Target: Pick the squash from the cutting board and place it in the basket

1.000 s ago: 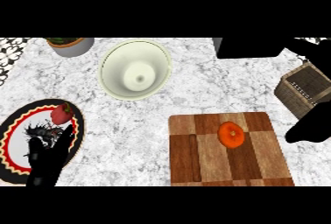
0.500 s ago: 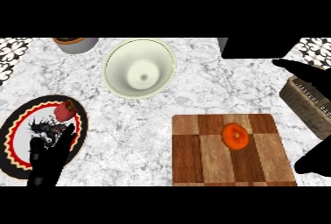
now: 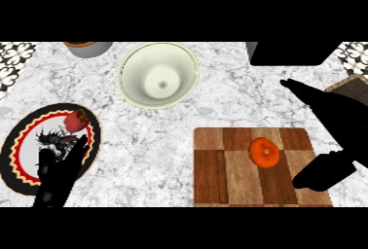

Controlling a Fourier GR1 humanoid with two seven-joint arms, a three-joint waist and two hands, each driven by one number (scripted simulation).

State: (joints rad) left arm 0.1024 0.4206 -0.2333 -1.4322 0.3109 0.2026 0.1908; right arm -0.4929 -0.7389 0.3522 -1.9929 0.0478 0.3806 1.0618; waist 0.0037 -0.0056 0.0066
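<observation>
The orange squash [image 3: 265, 152] lies on the wooden cutting board [image 3: 230, 180], in its upper middle part. My right hand [image 3: 332, 130] shows as a dark shape over the board's right edge, just right of the squash and not touching it. Its fingers stretch up and left, and its thumb hangs low by the board's right side, so it is open. The woven basket [image 3: 354, 87] peeks in at the right edge, partly hidden behind that hand. My left hand [image 3: 61, 168] rests open at the lower left, fingers up.
A cream bowl [image 3: 158, 75] stands at the back middle. A patterned plate [image 3: 20, 146] at the left carries a red pepper [image 3: 78, 120]. A grey pot [image 3: 87, 47] sits at the top left and a black block [image 3: 295, 52] at the top right.
My right hand has come in from the right edge and down over the board's right side, closer to the squash. The squash and my left hand have stayed in place.
</observation>
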